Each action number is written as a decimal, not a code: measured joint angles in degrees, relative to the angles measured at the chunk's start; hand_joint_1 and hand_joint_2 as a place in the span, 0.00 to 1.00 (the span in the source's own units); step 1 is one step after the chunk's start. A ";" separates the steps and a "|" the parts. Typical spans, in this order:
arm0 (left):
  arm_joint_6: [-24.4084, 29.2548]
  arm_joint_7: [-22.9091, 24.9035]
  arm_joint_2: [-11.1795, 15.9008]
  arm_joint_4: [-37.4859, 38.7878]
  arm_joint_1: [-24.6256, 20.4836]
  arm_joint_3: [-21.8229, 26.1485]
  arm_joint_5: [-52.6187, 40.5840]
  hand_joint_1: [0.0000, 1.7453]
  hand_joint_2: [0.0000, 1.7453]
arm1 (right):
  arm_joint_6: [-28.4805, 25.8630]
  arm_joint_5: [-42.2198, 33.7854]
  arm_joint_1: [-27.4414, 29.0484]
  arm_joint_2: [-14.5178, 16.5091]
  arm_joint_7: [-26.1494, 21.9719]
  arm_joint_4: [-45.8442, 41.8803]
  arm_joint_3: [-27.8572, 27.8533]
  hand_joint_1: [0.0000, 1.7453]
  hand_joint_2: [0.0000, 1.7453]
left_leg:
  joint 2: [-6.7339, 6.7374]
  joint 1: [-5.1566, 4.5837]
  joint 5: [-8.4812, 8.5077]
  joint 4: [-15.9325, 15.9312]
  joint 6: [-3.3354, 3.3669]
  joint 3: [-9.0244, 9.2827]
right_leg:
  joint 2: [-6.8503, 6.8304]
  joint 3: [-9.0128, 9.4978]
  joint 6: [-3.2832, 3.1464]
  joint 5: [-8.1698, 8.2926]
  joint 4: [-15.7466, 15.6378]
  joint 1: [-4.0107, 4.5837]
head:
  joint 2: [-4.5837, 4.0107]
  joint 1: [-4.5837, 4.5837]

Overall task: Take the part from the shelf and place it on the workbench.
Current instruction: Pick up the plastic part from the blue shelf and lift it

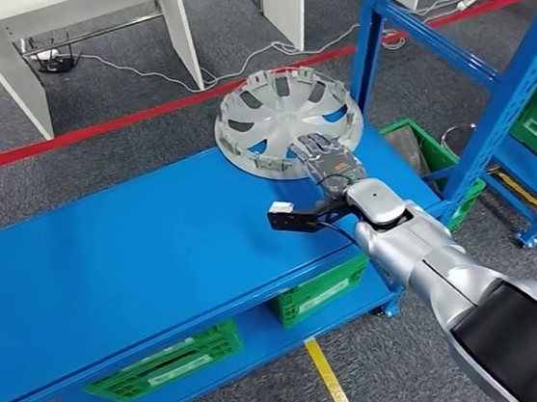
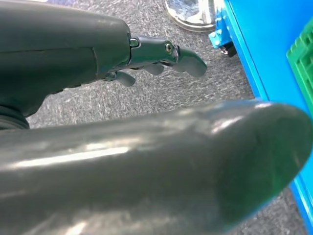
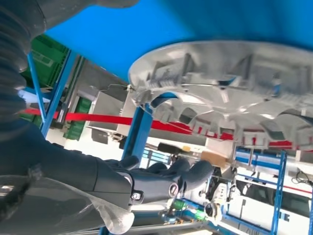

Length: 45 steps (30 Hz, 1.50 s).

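Left hand hangs empty over grey carpet, beside a blue shelf; fingers apparently loosely extended.

Head view looks down on the blue shelf — right wrist view shares it, close.

Grey carpet covers the floor. A red tape line runs across it, and yellow tape marks the floor nearer the camera. Two white desks stand beyond the red line, with white cables trailing on the carpet between them. A blue metal rack stands on the right, with a green crate at its foot. More green crates sit on a low blue shelf.
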 joint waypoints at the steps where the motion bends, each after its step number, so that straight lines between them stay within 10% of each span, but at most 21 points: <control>1: -0.07 -0.05 0.00 0.00 0.00 0.00 0.00 0.00 0.00 | 0.05 0.11 -0.10 0.11 0.00 0.00 -0.03 0.00 1.00 | 0.04 -0.07 -0.04 0.02 -0.27 -0.06 | 0.13 0.21 -0.36 -0.20 -0.15 0.11 | 0.00 0.01; 5: -0.21 -0.17 0.05 0.00 -0.06 0.00 0.00 0.00 0.00 | 0.18 0.24 -0.49 0.42 -0.05 -0.08 -0.09 0.00 1.00 | 0.12 0.10 -2.34 3.27 -1.36 -1.06 | 0.34 0.73 -1.64 -0.37 -0.34 -0.20 | 0.00 -0.28; 9: -0.27 -0.20 0.06 0.00 0.05 0.01 0.00 0.00 0.00 | 0.25 0.25 -0.42 0.62 -0.11 -0.10 -0.09 0.00 1.00 | 0.12 0.20 -6.86 16.65 -1.77 -8.05 | 0.34 1.42 -2.26 -0.96 -0.33 -0.08 | 0.00 -0.56; 14: -0.31 -0.20 0.12 0.00 0.12 0.03 0.01 0.00 0.00 | 0.30 0.25 -0.60 0.98 -0.11 -0.16 -0.09 0.00 1.00 | 0.12 0.00 1.94 3.29 -0.86 -3.37 | 0.69 2.66 -1.77 -2.04 -0.24 0.17 | 0.00 -0.56; 20: -0.57 -0.25 0.13 0.00 0.07 0.11 0.02 0.00 0.00 | 0.37 0.31 -1.01 1.05 -0.10 -0.29 -0.12 0.00 1.00 | 0.06 0.17 1.25 -0.20 0.69 -1.46 | 0.59 1.15 -0.09 -3.88 2.18 0.19 | 0.00 -0.30; 23: -0.75 -0.28 0.08 0.00 0.03 0.13 0.02 0.00 0.00 | 0.56 0.37 -0.96 1.05 -0.09 -0.27 -0.14 0.00 1.00 | 0.11 0.26 0.57 -0.29 1.33 -0.60 | 0.52 -5.43 0.36 -7.21 13.07 0.04 | 0.00 -0.09; 25: -0.63 -0.27 0.06 0.00 0.11 0.15 0.04 0.00 0.00 | 0.67 0.41 -0.45 1.05 -0.10 -0.23 -0.14 0.00 1.00 | 0.06 0.25 -0.04 -0.25 1.33 0.17 | 0.51 -8.23 0.40 -6.23 15.97 0.00 | 0.00 -0.09; 29: -0.49 -0.26 -0.02 0.00 0.17 0.19 0.14 0.00 0.00 | 0.74 0.45 -0.43 1.04 -0.11 -0.24 -0.21 0.00 1.00 | -0.16 0.08 -1.66 -0.10 0.61 2.03 | 0.43 -3.23 -0.40 2.11 2.84 0.23 | -0.01 -0.15; 35: 0.66 0.37 -0.08 0.00 0.11 0.26 0.35 0.00 0.00 | 0.87 0.57 -0.27 1.16 -0.12 -0.28 -0.46 0.00 1.00 | 0.04 0.06 -3.90 1.80 -1.18 1.46 | 0.69 -1.09 -1.79 1.30 -0.51 0.10 | 0.00 -0.31; 39: 1.43 1.18 -0.01 0.00 0.14 0.35 0.51 0.00 0.00 | 1.03 0.60 0.19 1.27 -0.04 -0.26 -0.62 0.00 1.00 | 0.05 0.27 -8.59 15.21 -1.84 -5.76 | 0.66 -0.20 -2.42 0.50 -0.60 0.02 | 0.00 -0.45; 41: 1.70 1.40 -0.01 0.00 0.21 0.49 0.57 0.00 0.00 | 1.16 0.61 0.58 1.27 0.04 -0.26 -0.62 0.00 1.00 | 0.06 0.27 -6.21 15.23 -1.86 -6.78 | 0.72 0.46 -2.31 0.01 -0.58 0.03 | 0.00 -0.47; 45: 2.21 1.16 -0.02 0.00 0.15 0.78 0.46 0.00 0.00 | 1.28 0.72 0.60 1.33 0.07 -0.25 -0.64 0.00 1.00 | 0.02 0.05 1.36 2.26 -1.20 -2.02 | 0.84 1.64 -1.72 -0.87 -0.53 0.18 | 0.00 -0.44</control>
